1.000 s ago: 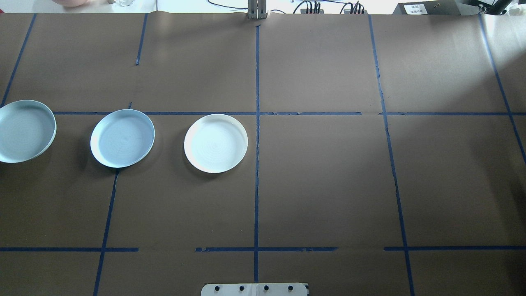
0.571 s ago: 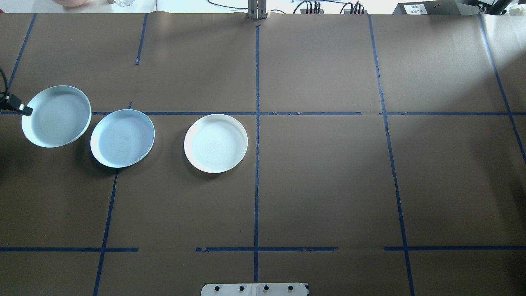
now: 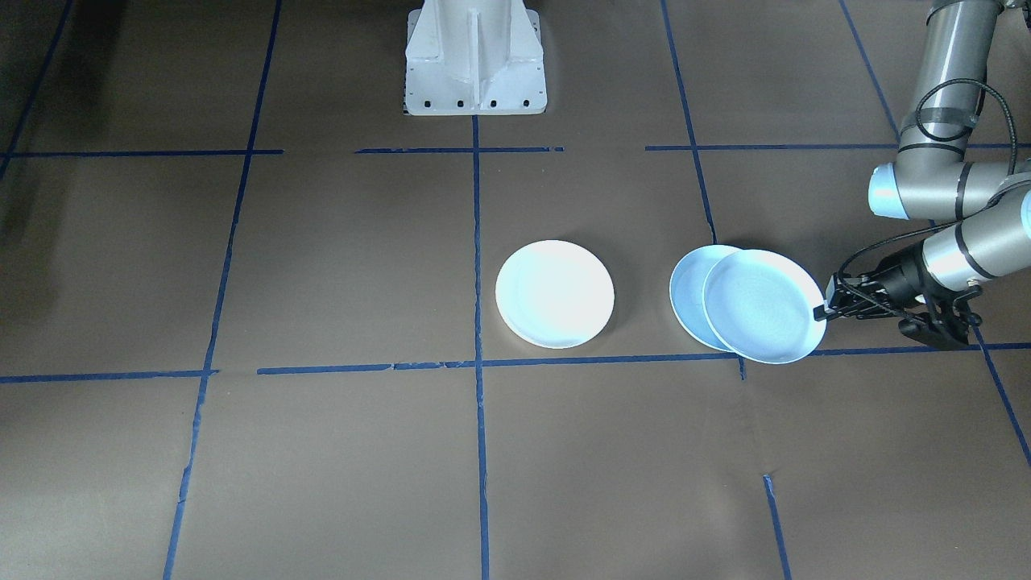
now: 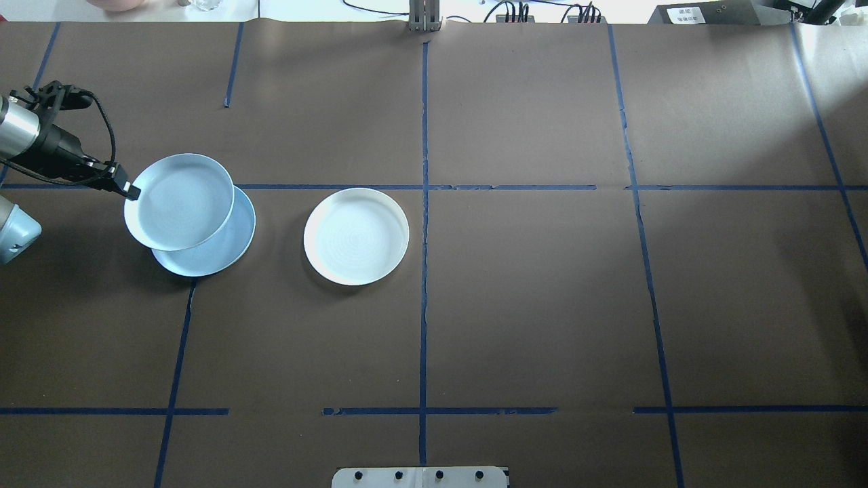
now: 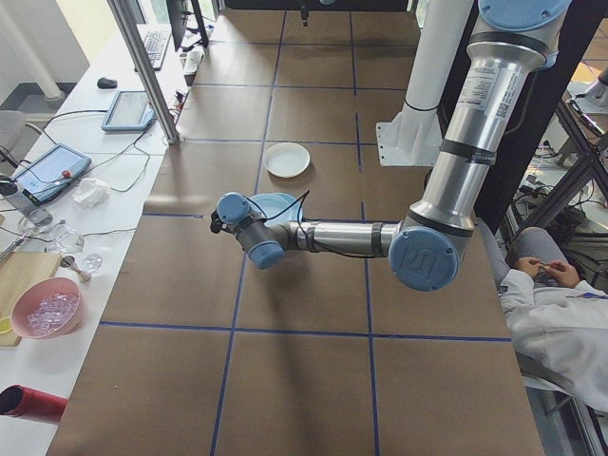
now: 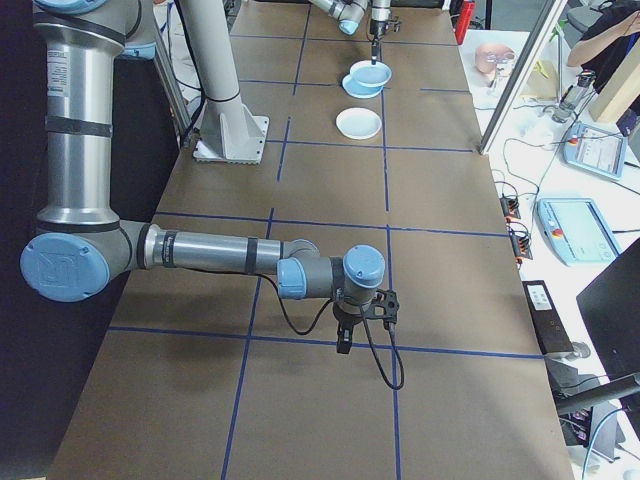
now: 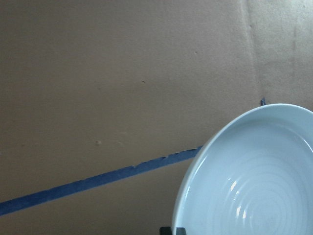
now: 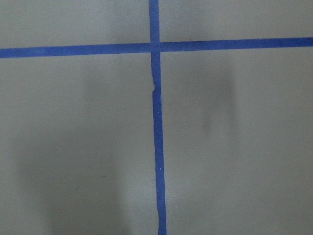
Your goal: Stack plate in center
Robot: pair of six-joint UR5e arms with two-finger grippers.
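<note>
You see the carried pale-blue plate has moved rightward, now partly over the center plate. The left gripper pinches its rim. Only the right-side view shows the right gripper; its state I cannot tell.

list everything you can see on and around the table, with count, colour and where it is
pale-blue plates: 2; one held by its rim above the table, overlapping the other, which lies on the table left of the middle
white plate: 1, bright white, on the table just left of the centre tape line
table: 1, brown paper cover with blue tape grid lines
pink bowl: 1, on the side bench in the exterior left view
tablets: 2, grey-blue, both on that bench
person: 1, white sleeve, seated beside the table
left end effector: 1, black, shut on the held plate's rim
right end effector: 1, black, low over bare table, far from the plates
</note>
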